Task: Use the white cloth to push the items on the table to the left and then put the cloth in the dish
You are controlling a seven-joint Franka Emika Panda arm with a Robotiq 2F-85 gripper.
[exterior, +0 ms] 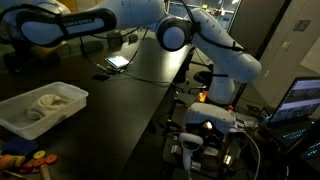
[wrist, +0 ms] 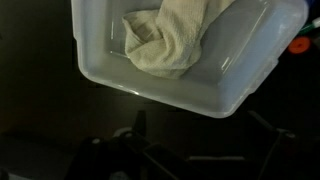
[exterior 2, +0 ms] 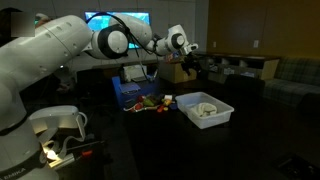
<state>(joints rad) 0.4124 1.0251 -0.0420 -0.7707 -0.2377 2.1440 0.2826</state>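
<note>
While the white cloth (wrist: 165, 45) lies crumpled in the dish (wrist: 232, 92), the hand (exterior 2: 192, 55) hangs above it, spread wide and empty.

1. In an exterior view the white arm (exterior 2: 55, 55) rises from its base at 8 o'clock and reaches across toward 3 o'clock.
2. The elbow (exterior 2: 110, 40) is bent, and the forearm runs about level to the wrist (exterior 2: 177, 41).
3. The gripper (exterior 2: 193, 58) hangs from the wrist toward 5 o'clock, pointing down.
4. In the wrist view the dark fingers (wrist: 138, 128) show dimly at 6 o'clock, spread apart.
</note>
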